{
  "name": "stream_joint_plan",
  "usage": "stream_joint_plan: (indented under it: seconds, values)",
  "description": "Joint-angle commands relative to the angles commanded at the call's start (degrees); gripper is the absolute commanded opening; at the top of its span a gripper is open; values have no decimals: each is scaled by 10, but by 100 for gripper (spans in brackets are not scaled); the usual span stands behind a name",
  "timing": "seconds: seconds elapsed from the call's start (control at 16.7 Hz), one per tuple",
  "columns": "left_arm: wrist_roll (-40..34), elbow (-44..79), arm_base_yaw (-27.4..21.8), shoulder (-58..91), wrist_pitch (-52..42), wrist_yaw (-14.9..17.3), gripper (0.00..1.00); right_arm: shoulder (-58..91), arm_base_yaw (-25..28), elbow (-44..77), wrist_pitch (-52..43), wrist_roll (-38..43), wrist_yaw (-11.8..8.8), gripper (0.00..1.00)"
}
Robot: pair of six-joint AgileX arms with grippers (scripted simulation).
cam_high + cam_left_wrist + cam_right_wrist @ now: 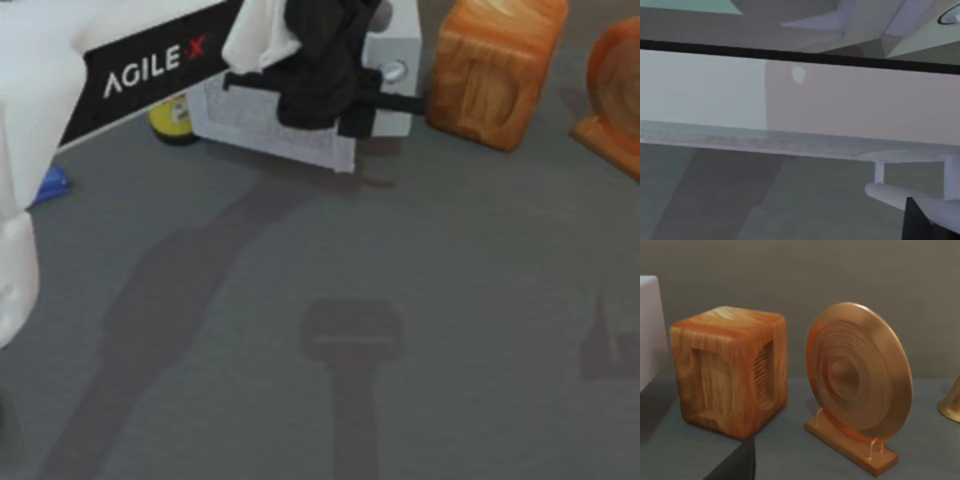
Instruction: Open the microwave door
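The left gripper (pixel 385 103) reaches in from the left side of the table and sits at the front of the microwave (pixel 398 45), its dark fingers at the handle on the free edge of the microwave door (pixel 275 125), though whether they are clamped on that handle cannot be told. The door stands swung partly out from the white box, its speckled panel slanting below the gripper, with a grey knob (pixel 395 71) just behind the fingers. Beyond the gripper to the right stand an orange wooden block (pixel 495 65) and, farther right, a round metal gong on a stand (pixel 612 85); the right arm is out of the top view.
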Motion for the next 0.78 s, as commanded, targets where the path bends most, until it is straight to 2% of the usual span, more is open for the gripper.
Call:
stream_joint_plan:
  seconds: [0.78]
  values:
    - [26, -36, 4, -23, 18, 14, 0, 0, 0, 0, 0, 0, 0, 100]
